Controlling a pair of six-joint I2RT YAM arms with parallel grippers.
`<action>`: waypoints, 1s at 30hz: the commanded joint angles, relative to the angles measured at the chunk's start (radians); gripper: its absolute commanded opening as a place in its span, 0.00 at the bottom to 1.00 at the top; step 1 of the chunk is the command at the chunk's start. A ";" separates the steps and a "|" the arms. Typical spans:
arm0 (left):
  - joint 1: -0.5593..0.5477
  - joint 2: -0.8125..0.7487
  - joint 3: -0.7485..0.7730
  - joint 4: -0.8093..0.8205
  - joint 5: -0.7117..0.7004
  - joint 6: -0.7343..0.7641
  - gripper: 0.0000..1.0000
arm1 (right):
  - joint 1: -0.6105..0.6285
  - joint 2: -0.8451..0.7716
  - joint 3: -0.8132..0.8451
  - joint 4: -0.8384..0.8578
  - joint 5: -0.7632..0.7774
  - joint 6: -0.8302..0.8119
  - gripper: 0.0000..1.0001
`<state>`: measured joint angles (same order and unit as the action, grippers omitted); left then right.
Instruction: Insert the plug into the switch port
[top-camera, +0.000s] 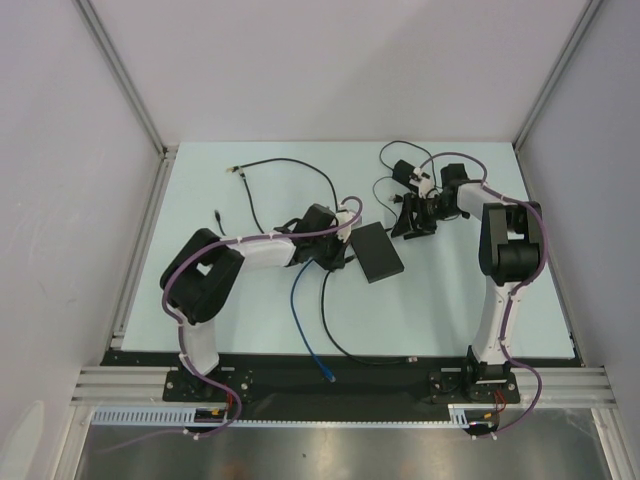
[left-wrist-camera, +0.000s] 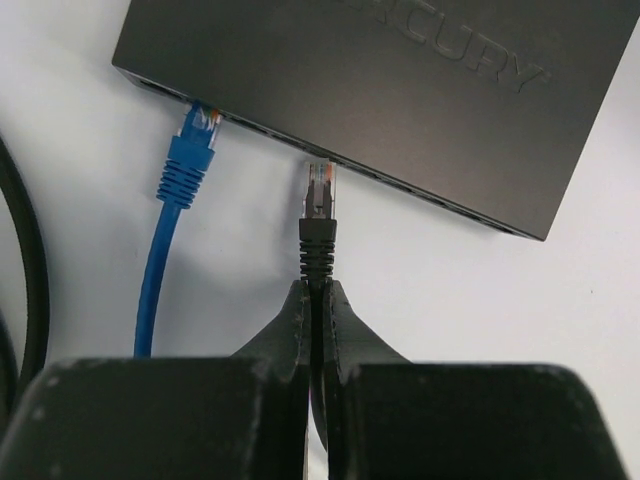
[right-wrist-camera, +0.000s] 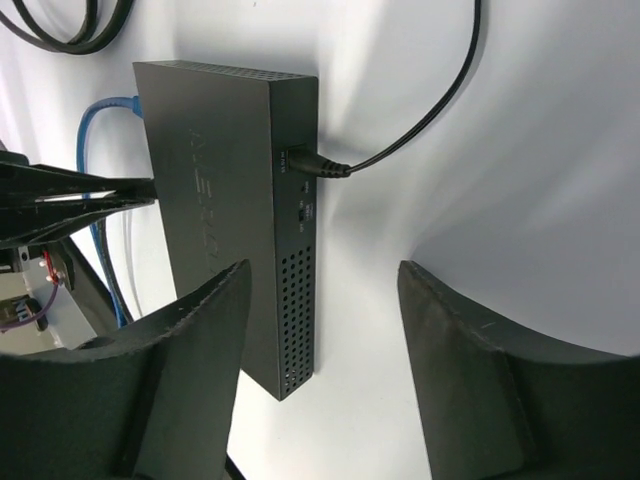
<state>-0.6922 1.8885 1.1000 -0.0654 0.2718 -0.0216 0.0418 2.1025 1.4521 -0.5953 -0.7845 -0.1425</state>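
Observation:
The switch (top-camera: 377, 252) is a flat black box lying mid-table. In the left wrist view its port edge (left-wrist-camera: 400, 185) faces me. My left gripper (left-wrist-camera: 318, 290) is shut on the black cable just behind the plug (left-wrist-camera: 318, 188), a clear-tipped connector with a black boot. The plug's tip sits right at the port edge; I cannot tell whether it has entered. A blue plug (left-wrist-camera: 195, 128) sits in a port to its left. My right gripper (right-wrist-camera: 320, 290) is open and empty, hovering by the switch's (right-wrist-camera: 225, 200) right side. In the top view the left gripper (top-camera: 338, 252) is at the switch's left edge and the right gripper (top-camera: 410, 220) is near its right edge.
A black power cable (right-wrist-camera: 400, 130) is plugged into the switch's narrow side. The blue cable (top-camera: 300, 300) runs toward the near edge. Loose black cables (top-camera: 290, 170) and a small black adapter (top-camera: 405, 172) lie at the back. White walls enclose the table.

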 joint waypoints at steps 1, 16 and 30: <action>-0.007 0.000 0.044 0.025 -0.008 -0.023 0.00 | 0.003 0.011 0.045 -0.011 -0.012 -0.008 0.66; -0.007 -0.065 -0.031 0.182 0.078 -0.014 0.00 | 0.007 0.057 0.085 -0.073 -0.091 -0.023 0.62; -0.007 -0.012 -0.072 0.283 0.047 0.199 0.00 | 0.023 0.137 0.137 -0.187 -0.222 -0.035 0.51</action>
<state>-0.6918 1.8847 1.0279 0.1127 0.3172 0.0990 0.0532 2.2211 1.5475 -0.7372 -0.9535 -0.1589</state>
